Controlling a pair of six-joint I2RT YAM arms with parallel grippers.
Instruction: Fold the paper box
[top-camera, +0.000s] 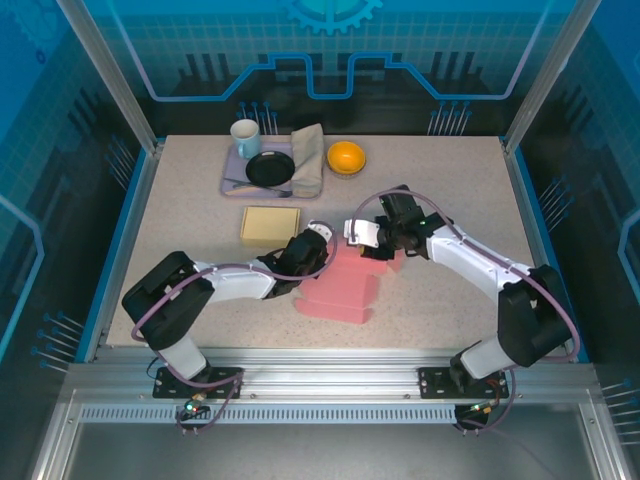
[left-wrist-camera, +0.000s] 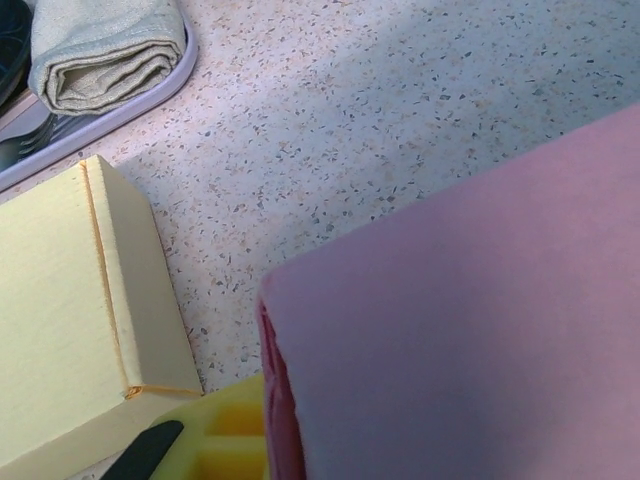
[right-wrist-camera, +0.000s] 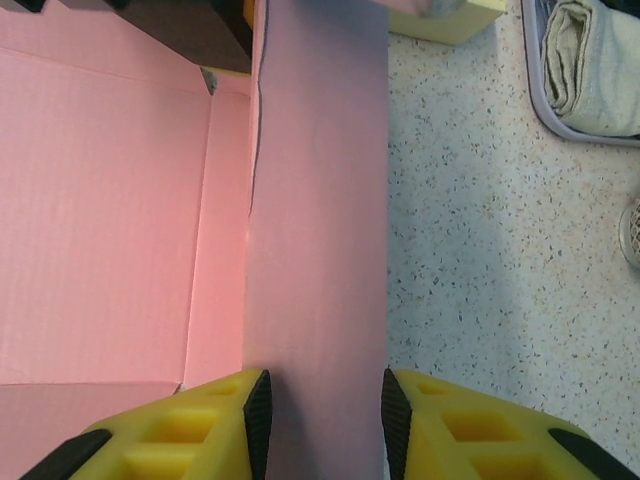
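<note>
At the middle of the speckled table (top-camera: 450, 180), the pink paper box (top-camera: 340, 290) lies partly formed, with its flat panels spread toward the near edge and its far end raised between the two arms.

Left gripper (top-camera: 318, 238): set at the far left corner of the box. In the left wrist view a pink wall stands hard against the one yellow finger (left-wrist-camera: 225, 440) that shows, and the other finger is hidden behind that wall. The jaws are slightly open.

Right gripper (right-wrist-camera: 322, 400): set at the far right side of the box, facing the left one. Its jaws stand parted, and a long mauve-pink strip of the box runs between the black pads (right-wrist-camera: 258, 405), reaching from one to the other. Whether the pads clamp the strip or merely straddle it cannot be told. The open pink floor of the box lies to one side of the strip and bare table to the other.

Beyond the box, just beside the left gripper, lies a closed yellow box (top-camera: 270, 225). Farther back a lavender tray (top-camera: 230, 178) holds a mug (top-camera: 245, 135), a black plate (top-camera: 270, 168) and a folded cloth (top-camera: 308, 160). An orange bowl (top-camera: 346, 157) stands beside the tray.
</note>
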